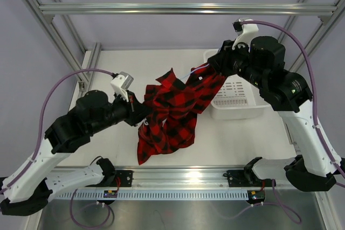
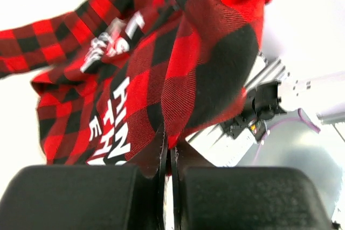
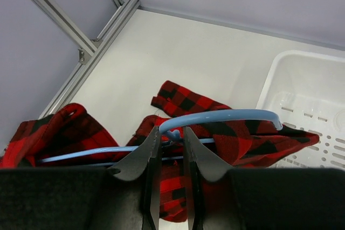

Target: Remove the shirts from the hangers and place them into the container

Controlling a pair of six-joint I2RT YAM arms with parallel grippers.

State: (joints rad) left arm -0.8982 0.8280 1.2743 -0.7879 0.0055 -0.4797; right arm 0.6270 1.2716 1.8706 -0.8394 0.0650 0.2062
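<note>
The red-and-black plaid shirt (image 1: 172, 106) hangs stretched between my two arms, its lower part draped down to the table. My left gripper (image 1: 141, 112) is shut on a fold of the shirt (image 2: 205, 52), with fabric pinched between the fingertips (image 2: 168, 146); white lettering shows on the cloth. My right gripper (image 3: 172, 136) is shut on the neck of the light-blue wire hanger (image 3: 226, 116), just under its hook. The hanger (image 1: 191, 72) is still inside the shirt (image 3: 242, 138). The white container (image 1: 237, 103) sits on the table below the right gripper (image 1: 213, 68), holding nothing.
Grey aluminium frame bars (image 1: 188, 9) cross overhead at the back, and slanted posts (image 3: 81, 30) run along the left side. A mounting rail (image 1: 178, 179) with both arm bases lines the near edge. The container's slotted bottom (image 3: 302, 95) lies to the right of the hanger.
</note>
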